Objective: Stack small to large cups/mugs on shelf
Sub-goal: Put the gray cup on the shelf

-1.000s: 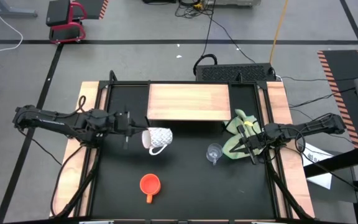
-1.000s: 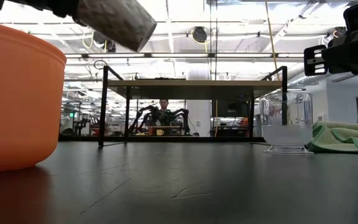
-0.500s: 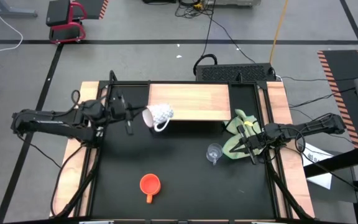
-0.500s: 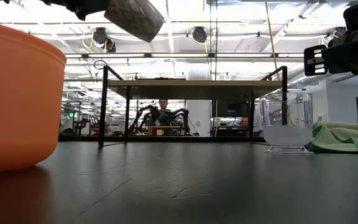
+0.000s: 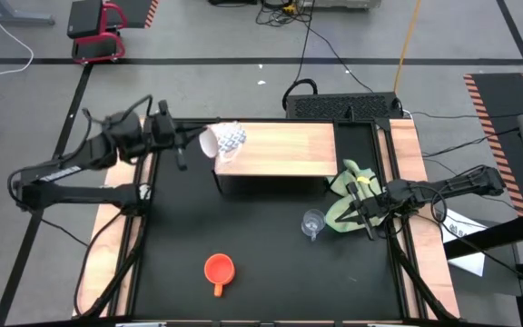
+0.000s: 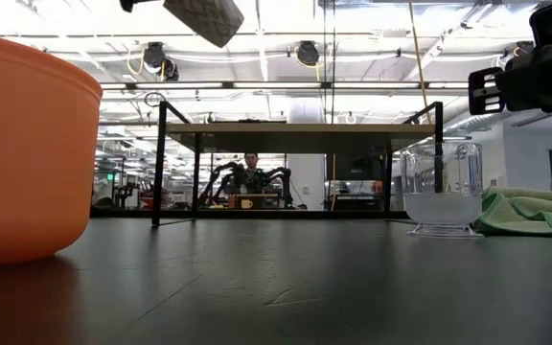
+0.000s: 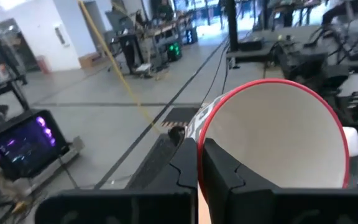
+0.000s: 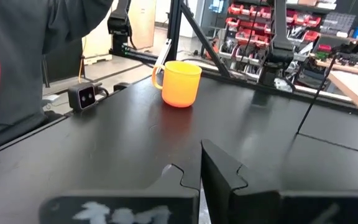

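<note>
My left gripper (image 5: 198,143) is shut on the white patterned mug (image 5: 226,138) and holds it in the air over the left end of the light-wood shelf (image 5: 280,150). The mug also shows at the top of the low view (image 6: 204,19). The orange mug (image 5: 218,269) stands upright on the black table near the front. The clear glass cup (image 5: 313,222) stands upright right of centre. My right gripper (image 5: 363,211) is shut and empty, raised above the table beside the yellow-green cloth (image 5: 345,195). My left gripper holds the mug by its red-edged rim (image 7: 199,134), one finger (image 7: 222,174) inside the mouth and one outside. The fingers come level from the table's left side. The mug is lifted clear and lies on its side, mouth toward the gripper, handle (image 5: 229,154) toward the near side.
The shelf stands on black legs (image 6: 159,163) at the far middle of the table. Pale wooden strips (image 5: 407,154) run along both table sides. People and other robot arms show in the room beyond the table.
My left gripper has risen and gone toward the far edge with the white mug. The mug has gone from high in front of the shelf's left end to above the shelf top, staying on its side. The right arm has kept still.
</note>
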`<state>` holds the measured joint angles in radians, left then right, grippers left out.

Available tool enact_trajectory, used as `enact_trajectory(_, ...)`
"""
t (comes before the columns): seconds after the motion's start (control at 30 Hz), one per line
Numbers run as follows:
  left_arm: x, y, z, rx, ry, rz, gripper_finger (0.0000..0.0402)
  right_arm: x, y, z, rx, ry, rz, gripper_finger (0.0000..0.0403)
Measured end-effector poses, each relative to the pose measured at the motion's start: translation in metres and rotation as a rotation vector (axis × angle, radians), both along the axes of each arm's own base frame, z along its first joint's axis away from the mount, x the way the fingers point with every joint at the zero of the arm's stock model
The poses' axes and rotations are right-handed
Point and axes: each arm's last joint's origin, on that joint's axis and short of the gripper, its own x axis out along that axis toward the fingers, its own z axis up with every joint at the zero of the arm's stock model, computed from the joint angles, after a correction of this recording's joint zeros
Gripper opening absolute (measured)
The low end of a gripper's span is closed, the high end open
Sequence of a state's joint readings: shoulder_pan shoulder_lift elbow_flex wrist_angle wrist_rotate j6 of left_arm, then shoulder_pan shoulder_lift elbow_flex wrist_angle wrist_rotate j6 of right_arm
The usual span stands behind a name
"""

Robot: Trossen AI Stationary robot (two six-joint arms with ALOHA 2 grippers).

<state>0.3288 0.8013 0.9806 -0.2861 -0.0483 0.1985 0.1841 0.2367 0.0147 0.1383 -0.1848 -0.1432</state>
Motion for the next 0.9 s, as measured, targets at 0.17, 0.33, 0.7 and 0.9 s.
enact_trajectory(0.17,0.012,0.020,0.014,-0.023,0.141,-0.093,0.0005,0.000,0.000,0.002,0.003,-0.016,0.000,0.0000)
enact_trajectory(0.33,0.034,0.044,0.019,-0.041,0.262,-0.165,0.0005,0.000,0.000,0.001,0.003,-0.015,0.000,0.0000)
enact_trajectory(0.7,0.067,0.091,0.040,-0.061,0.448,-0.272,0.0005,0.000,0.000,0.001,0.002,-0.005,0.000,0.0000)
enact_trajectory(0.9,0.075,0.106,0.051,-0.123,0.555,-0.274,0.0005,0.000,0.000,0.000,0.001,-0.002,0.000,0.0000)
